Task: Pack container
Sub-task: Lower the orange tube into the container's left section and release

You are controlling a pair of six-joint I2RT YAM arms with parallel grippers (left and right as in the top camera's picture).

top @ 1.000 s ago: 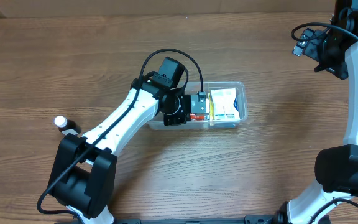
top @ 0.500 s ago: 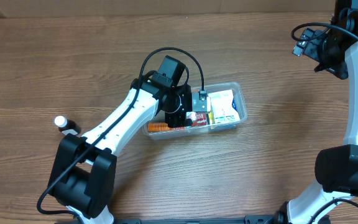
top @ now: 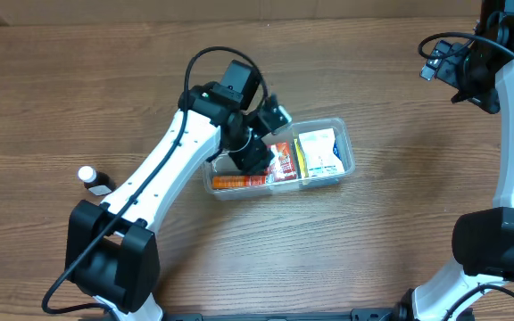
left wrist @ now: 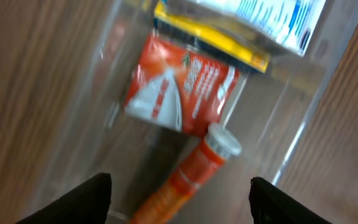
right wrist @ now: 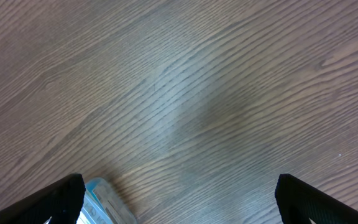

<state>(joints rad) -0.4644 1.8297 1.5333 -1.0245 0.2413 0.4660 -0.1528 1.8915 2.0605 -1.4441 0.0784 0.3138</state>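
Observation:
The clear container [top: 347, 145] lies mid-table. Inside it are an orange tube [top: 237, 181] along the near wall, a red packet [top: 282, 162] and a white and yellow box [top: 319, 152]. My left gripper [top: 266, 138] hangs open above the container's left half, holding nothing. In the left wrist view the gripper [left wrist: 180, 182] has the orange tube [left wrist: 194, 168] lying loose below it, with the red packet [left wrist: 179, 93] and the box [left wrist: 260, 25] beyond. My right gripper [top: 443, 61] stands open at the far right over bare wood, its fingers [right wrist: 61, 196] wide apart.
A small white-capped bottle [top: 90, 177] stands at the left beside the left arm. A clear rounded corner of the container [right wrist: 104, 202] shows at the bottom left of the right wrist view. The right arm runs along the right edge.
My left gripper opened and let the orange tube drop into the container, then lifted a little and turned, staying above the container. The right arm has not moved.

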